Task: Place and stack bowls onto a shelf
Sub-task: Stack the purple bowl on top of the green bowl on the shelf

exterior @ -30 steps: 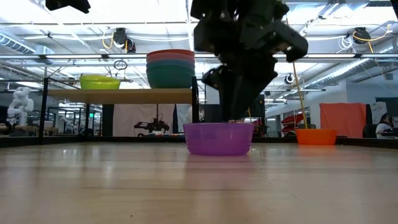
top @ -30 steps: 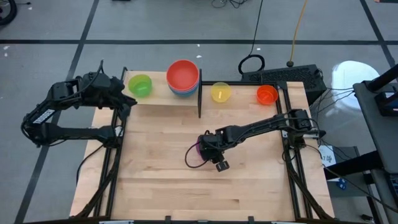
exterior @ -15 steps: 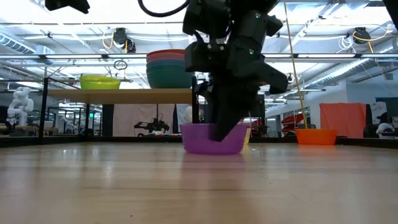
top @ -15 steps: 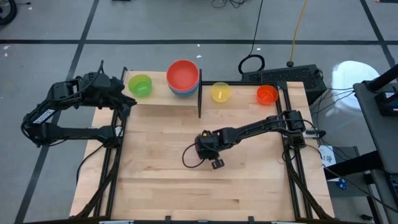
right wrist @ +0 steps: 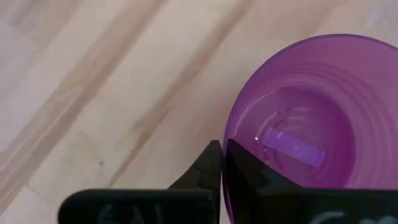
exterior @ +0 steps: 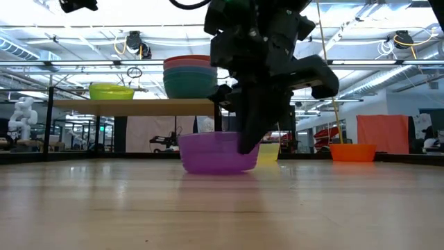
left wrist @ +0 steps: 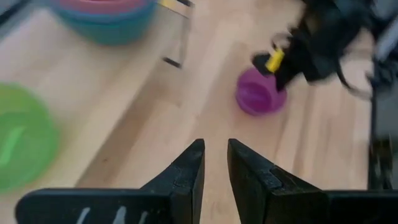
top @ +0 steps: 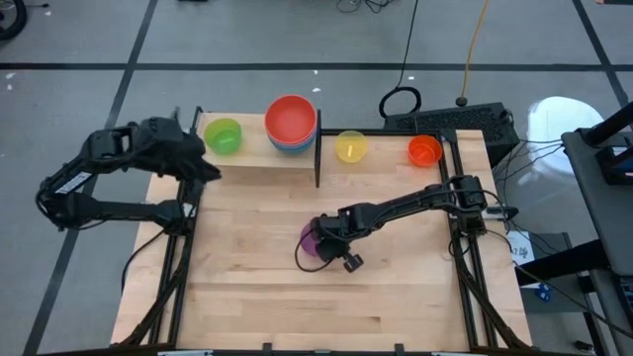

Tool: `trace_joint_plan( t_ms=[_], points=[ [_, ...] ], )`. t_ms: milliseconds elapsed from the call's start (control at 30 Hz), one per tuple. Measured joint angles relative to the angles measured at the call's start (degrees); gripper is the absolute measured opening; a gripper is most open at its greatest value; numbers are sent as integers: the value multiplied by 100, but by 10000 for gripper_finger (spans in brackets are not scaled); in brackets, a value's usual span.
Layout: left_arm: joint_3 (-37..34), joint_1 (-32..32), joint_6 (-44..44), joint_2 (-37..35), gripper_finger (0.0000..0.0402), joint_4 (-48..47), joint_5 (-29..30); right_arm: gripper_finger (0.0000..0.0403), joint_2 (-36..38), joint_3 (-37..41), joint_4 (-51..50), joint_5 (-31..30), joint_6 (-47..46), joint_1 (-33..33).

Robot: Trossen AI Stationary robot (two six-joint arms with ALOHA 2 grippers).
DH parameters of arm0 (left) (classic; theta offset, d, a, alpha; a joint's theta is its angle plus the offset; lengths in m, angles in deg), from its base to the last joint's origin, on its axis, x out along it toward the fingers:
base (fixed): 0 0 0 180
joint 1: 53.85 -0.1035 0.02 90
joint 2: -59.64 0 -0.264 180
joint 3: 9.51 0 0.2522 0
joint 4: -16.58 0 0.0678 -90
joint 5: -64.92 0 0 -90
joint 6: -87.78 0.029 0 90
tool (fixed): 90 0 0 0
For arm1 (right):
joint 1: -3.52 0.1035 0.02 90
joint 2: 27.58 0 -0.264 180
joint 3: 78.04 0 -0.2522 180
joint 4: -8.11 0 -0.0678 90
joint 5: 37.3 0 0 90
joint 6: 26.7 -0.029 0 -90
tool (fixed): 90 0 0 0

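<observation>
right claw: (top: 324, 245) pinching the purple bowl's (top: 311, 240) rim, one finger inside, one outside, so it can be lifted by its wall
purple bowl: sitting mid-worktop (top: 257, 287), slightly tilted, at 5 o'clock from the shelf (top: 255, 158)
shelf: carrying the green bowl (top: 223, 134) and the red-topped stack (top: 291, 123); likely the purple's target is the green
left claw: (left wrist: 214, 163) narrow gap, gripping nothing, hovering by the shelf's 9 o'clock end
waiting: yellow bowl (top: 351, 146), orange bowl (top: 424, 150) at 3 o'clock of the shelf

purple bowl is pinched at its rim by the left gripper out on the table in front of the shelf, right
Not quite: the right gripper pinches the purple bowl at its rim, as the high view shows. It is out on the table, in front of the shelf.
</observation>
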Motion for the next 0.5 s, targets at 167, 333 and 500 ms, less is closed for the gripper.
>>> trace_joint_plan(
  t_ms=[167, 333, 500],
  points=[
    [-276, 467, 446, 323, 74, 81, -263, 1, 0, 0, -7, 131, 140, 5],
    [-504, 1031, 842, 800, 74, 182, -263, 0, 214, -1, -153, 447, 234, 3],
    [-584, 1534, 971, 1336, 74, 1040, -259, 0, 604, 0, -225, 724, 256, 5]
  ],
)
